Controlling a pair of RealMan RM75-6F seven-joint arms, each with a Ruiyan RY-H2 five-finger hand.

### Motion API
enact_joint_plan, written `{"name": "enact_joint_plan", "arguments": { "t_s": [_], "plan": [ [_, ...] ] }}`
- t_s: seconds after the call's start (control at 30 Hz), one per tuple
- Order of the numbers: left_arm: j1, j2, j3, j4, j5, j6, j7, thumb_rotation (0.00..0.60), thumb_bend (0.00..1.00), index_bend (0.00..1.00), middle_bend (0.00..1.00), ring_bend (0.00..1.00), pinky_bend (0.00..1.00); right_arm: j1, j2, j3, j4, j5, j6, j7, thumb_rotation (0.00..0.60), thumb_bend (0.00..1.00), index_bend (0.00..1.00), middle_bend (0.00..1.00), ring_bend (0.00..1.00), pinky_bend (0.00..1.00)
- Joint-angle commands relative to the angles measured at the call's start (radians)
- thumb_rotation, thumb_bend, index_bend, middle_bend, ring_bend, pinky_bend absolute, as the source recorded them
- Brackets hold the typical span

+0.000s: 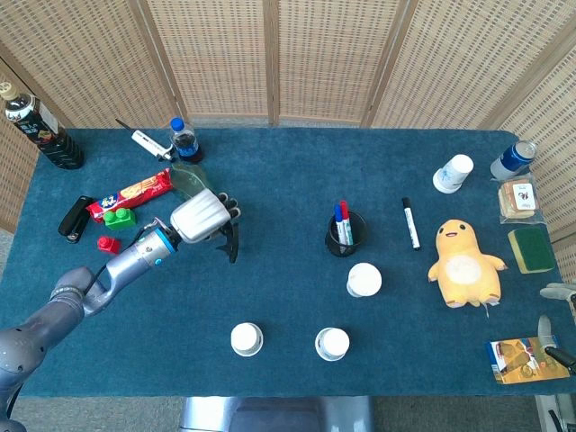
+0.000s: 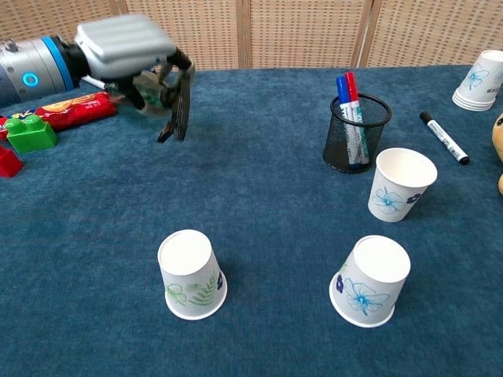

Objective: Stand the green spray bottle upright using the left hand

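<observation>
Pen holder (image 1: pixel 345 233) at table (image 1: pixel 288 297) centre, markers inside. Three cups (image 1: pixel 246 338) in front. Plush toy (image 1: pixel 463 265) right. Bottle (image 1: pixel 184 140), snack pack (image 1: pixel 133 191), blocks (image 1: pixel 119 216) far left.

A folding screen (image 1: pixel 270 58) of woven wicker panels in pale wooden frames stands close behind the counter (image 1: pixel 288 270), which is covered in dark blue carpet-like cloth, evenly lit.
</observation>
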State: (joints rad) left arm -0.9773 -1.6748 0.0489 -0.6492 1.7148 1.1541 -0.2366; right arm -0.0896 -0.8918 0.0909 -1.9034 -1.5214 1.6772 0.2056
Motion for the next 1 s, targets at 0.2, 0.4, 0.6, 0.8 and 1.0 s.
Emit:
{"name": "enact_joint_plan", "arguments": {
  "t_s": [0.2, 0.4, 0.6, 0.8, 1.0],
  "plan": [
    [0.052, 0.040, -0.132, -0.109, -0.134, 0.096, -0.187, 0.600, 0.33, 0.73, 0.65, 0.59, 0.77, 0.000, -0.002, 0.001, 0.001, -0.002, 0.003, -0.006, 0.600, 0.50, 0.37, 0.36, 0.20, 0.30],
    [0.101, 0.098, -0.191, -0.238, -0.203, 0.129, -0.264, 0.600, 0.33, 0.73, 0.65, 0.59, 0.79, 0.001, -0.009, -0.001, 0.009, -0.003, -0.002, 0.000, 0.600, 0.50, 0.37, 0.36, 0.20, 0.30],
    [0.162, 0.150, -0.237, -0.387, -0.278, 0.139, -0.336, 0.600, 0.33, 0.72, 0.65, 0.59, 0.80, 0.006, -0.017, -0.001, 0.022, -0.002, -0.011, 0.012, 0.600, 0.50, 0.37, 0.36, 0.20, 0.30],
    [0.210, 0.195, -0.273, -0.517, -0.351, 0.114, -0.387, 0.600, 0.33, 0.72, 0.64, 0.58, 0.80, 0.015, -0.026, -0.001, 0.036, 0.001, -0.027, 0.022, 0.600, 0.50, 0.37, 0.36, 0.20, 0.30],
    [0.252, 0.263, -0.323, -0.676, -0.457, 0.035, -0.455, 0.600, 0.34, 0.71, 0.64, 0.58, 0.80, 0.026, -0.038, -0.003, 0.049, 0.004, -0.048, 0.031, 0.600, 0.50, 0.37, 0.36, 0.20, 0.30]
  ]
}}
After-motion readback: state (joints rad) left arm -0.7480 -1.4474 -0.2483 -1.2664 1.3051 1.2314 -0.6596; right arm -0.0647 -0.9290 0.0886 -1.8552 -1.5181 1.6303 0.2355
